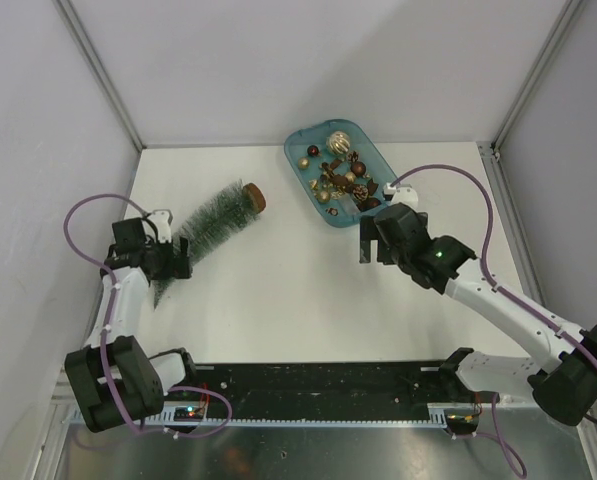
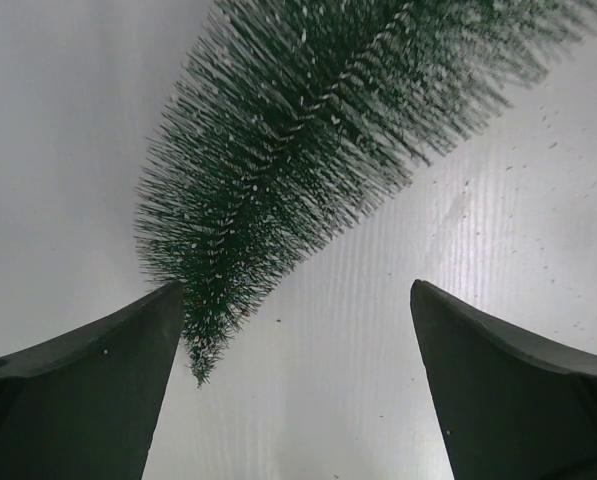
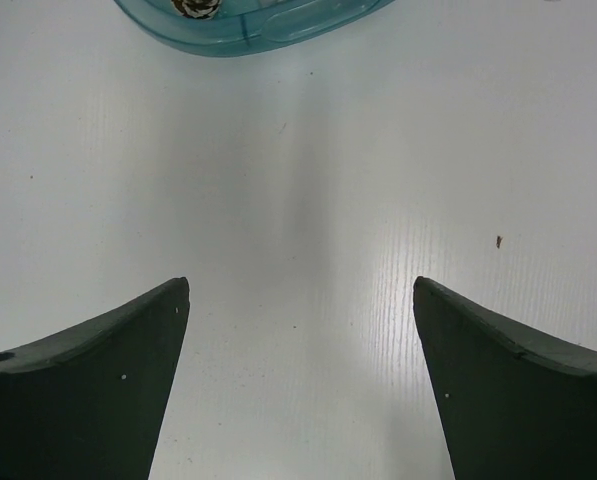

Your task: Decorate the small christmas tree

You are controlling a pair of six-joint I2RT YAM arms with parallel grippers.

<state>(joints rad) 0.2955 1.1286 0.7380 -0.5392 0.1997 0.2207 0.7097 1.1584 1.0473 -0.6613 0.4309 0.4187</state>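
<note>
The small christmas tree (image 1: 210, 224) lies on its side on the white table, its brown wooden base (image 1: 254, 196) toward the back and its tip toward the near left. My left gripper (image 1: 168, 266) is open at the tree's tip. In the left wrist view the frosted green bristles (image 2: 298, 140) fill the upper middle, and the tip (image 2: 203, 370) lies beside my left finger (image 2: 88, 390). My right gripper (image 1: 370, 245) is open and empty over bare table, just in front of the teal tray (image 1: 300, 142) of ornaments. The tray's rim (image 3: 268, 28) shows at the top of the right wrist view.
The teal oval tray holds several small gold, silver and dark brown ornaments (image 1: 338, 172). White walls with metal corner posts (image 1: 98, 70) close off the back and sides. A black rail (image 1: 318, 385) runs along the near edge between the arm bases.
</note>
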